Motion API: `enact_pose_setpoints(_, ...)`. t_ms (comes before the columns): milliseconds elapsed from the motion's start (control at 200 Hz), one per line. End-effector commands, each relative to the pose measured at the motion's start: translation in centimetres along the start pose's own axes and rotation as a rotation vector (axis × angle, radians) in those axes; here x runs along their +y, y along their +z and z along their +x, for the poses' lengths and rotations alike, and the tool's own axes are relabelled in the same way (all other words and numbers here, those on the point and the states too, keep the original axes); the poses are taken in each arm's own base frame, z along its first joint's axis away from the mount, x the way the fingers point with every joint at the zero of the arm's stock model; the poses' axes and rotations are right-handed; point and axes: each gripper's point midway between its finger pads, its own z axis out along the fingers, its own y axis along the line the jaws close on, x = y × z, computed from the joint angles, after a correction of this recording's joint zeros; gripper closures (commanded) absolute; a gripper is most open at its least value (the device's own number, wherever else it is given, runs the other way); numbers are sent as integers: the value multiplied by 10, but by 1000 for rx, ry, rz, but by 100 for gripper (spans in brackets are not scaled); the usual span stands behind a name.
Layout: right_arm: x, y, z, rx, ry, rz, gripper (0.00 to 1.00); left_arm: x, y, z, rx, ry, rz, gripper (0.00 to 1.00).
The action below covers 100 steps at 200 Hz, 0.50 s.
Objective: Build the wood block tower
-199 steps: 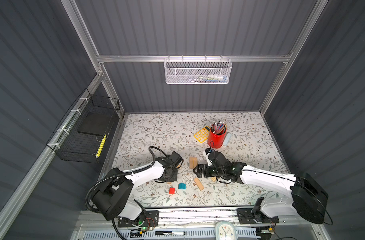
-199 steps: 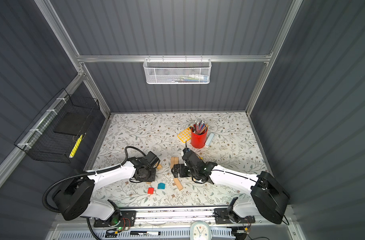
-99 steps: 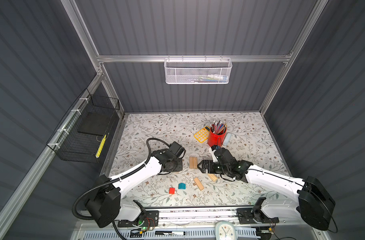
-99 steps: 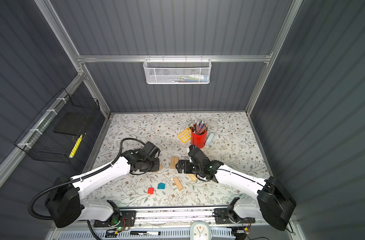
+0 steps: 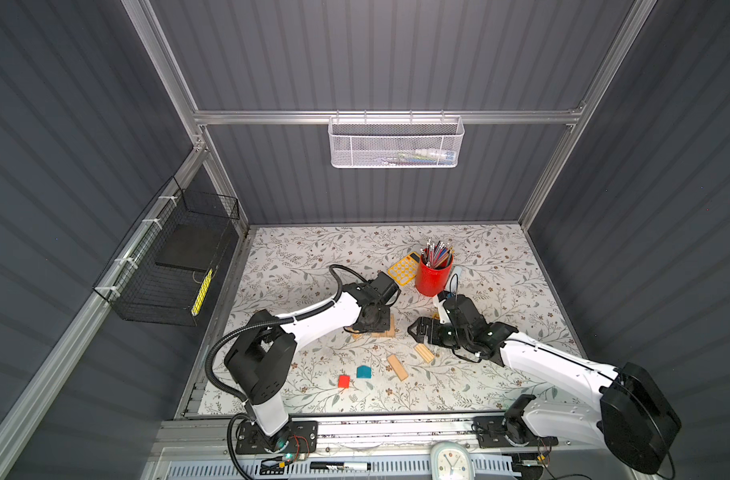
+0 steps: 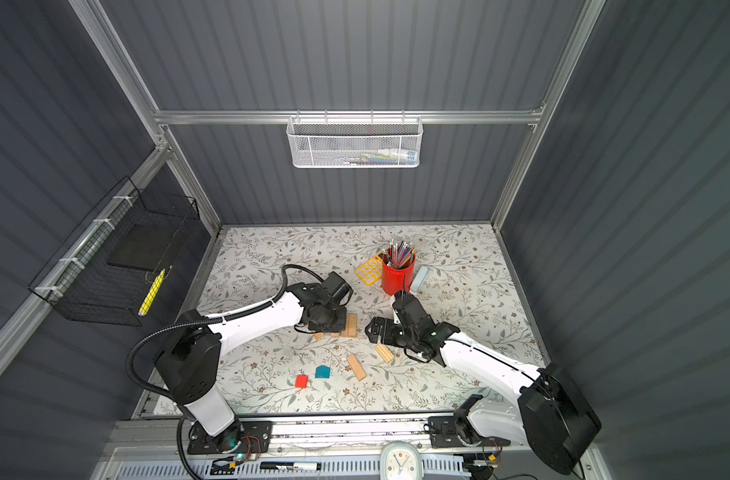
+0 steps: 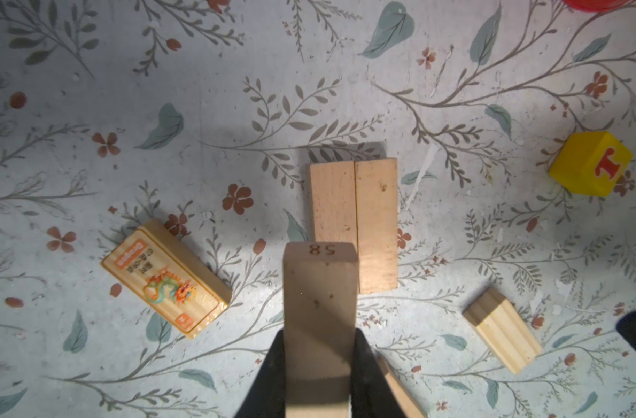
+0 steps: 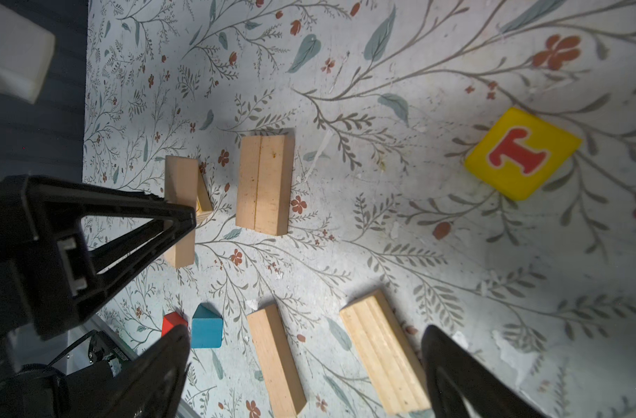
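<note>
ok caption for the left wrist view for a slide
Left hand holds plank 58 near two planks laid side by side; yellow cube lies apart.

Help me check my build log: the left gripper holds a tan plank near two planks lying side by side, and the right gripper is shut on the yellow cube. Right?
No: the right gripper is open and empty; the right wrist view shows the yellow cube lying untouched on the table. The left gripper does hold the tan plank near the two planks.
</note>
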Motion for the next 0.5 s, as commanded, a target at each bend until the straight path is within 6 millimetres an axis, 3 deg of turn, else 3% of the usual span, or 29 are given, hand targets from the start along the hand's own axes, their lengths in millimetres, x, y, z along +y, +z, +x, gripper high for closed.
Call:
enact_pose_setpoints(0, -4, 0, 4, 12, 12, -3, 1, -11, 2, -5, 7, 11, 8, 92)
enact_pose_setpoints(245, -6, 1, 6, 16, 16, -1, 1, -16, 22, -8, 33, 10, -13, 92)
enact_pose_setpoints(495, -9, 1, 5, 11, 24, 2, 1, -14, 29, -11, 26, -8, -31, 92)
